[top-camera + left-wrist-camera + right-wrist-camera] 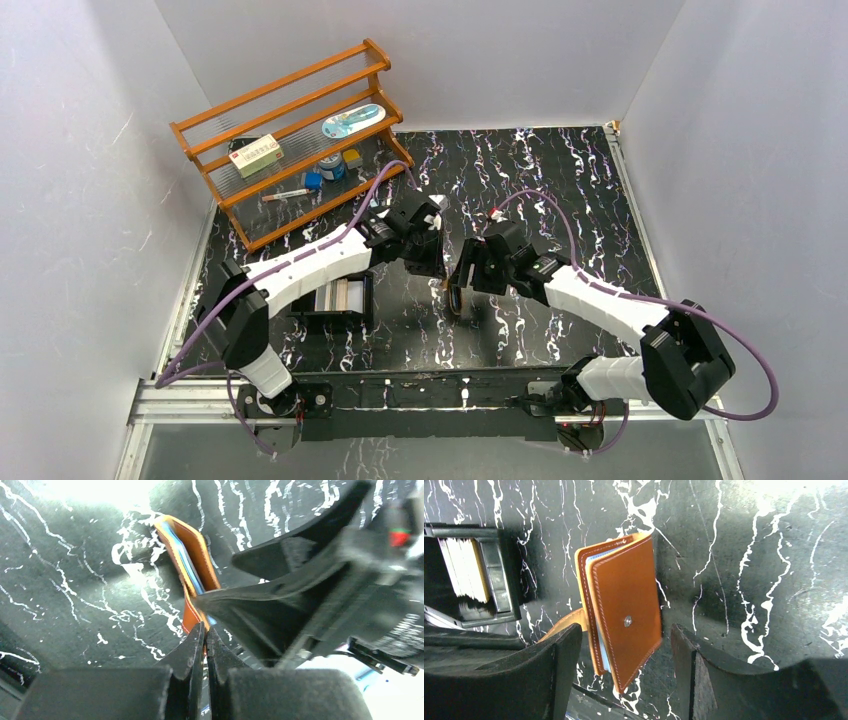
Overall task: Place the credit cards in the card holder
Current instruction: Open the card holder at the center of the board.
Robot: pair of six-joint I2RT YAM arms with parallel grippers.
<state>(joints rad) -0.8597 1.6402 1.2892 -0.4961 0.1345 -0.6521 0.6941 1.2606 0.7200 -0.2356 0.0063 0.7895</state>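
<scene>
The card holder (pixel 629 590) is found just R of the tray (pixel 499 587) in the top view, near it but apart, over the black marbled desk (pixel 560 190). From above only a thin orange edge is shown, so it is stood on edge, not laid flat. Whether its lower edge touches the desk can't be told. It is folded nearly shut, w/ the snap stud (pixel 627 621) on the face turned to the right wrist cam. A pale blue layer is seen btwn the leather leaves along the edge nearer the tray; card or pocket lining can't be told.

The left gripper (pixel 205 635) is closed tight, w/ an orange leather strap (pixel 561 625) of the card holder pinched btwn its fingers on the tray side.

The right gripper (pixel 625 628) is held wide apart, one finger to each side of the card holder. A clear gap is left at the finger farther from the tray. The finger nearer the tray is just beside the stitched edge; contact there can't be made out.

The credit cards (pixel 464 570) are stood on edge in a stack inside the tray, mostly white, w/ a tan one at the end nearest the card holder.

A wooden rack (pixel 290 110) w/ small items on its shelves is set beyond the tray, on the side away from the arm bases.
</scene>
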